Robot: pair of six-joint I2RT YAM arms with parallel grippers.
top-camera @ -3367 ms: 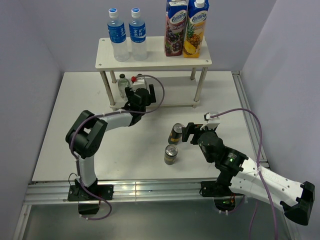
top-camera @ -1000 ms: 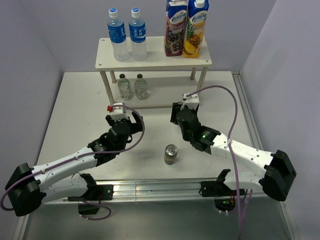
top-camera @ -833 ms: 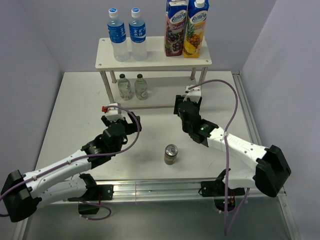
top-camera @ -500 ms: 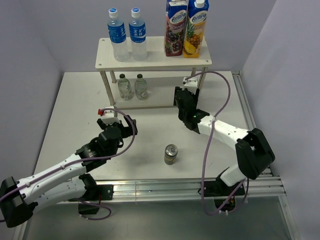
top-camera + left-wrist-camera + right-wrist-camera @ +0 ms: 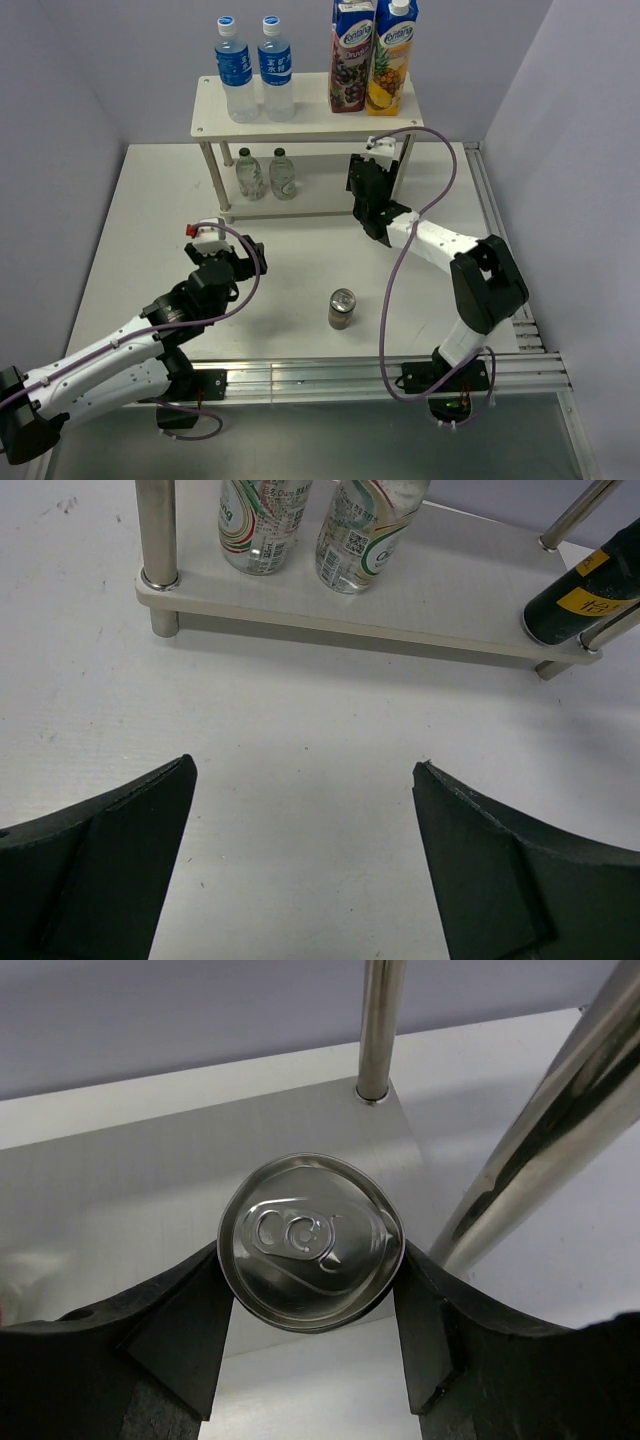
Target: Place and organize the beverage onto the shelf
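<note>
1. The two water bottles (image 5: pixel 231 68) (image 5: pixel 275 68) are found upright on the top board of the shelf (image 5: pixel 300 120), towards its left end. Two juice cartons (image 5: pixel 352 55) occupy the right end.
2. The two green-capped bottles (image 5: pixel 248 172) (image 5: pixel 284 172) are placed side by side on the lower board, near the left legs.
3. One can (image 5: pixel 311 1242) is clasped between the fingers of the right gripper (image 5: pixel 305 1295) at the right end of the lower board, just beside a leg. Whether its base is touching the board cannot be told.
4. The other can (image 5: pixel 342 308) is left standing on the table (image 5: pixel 150 220), well apart from the shelf.
5. The left gripper (image 5: pixel 300 870) is spread wide and holds nothing, well above the table in front of the shelf.
6. Six drinks are judged shelved and a seventh nearly so. Its release and the last can are what is left.
</note>
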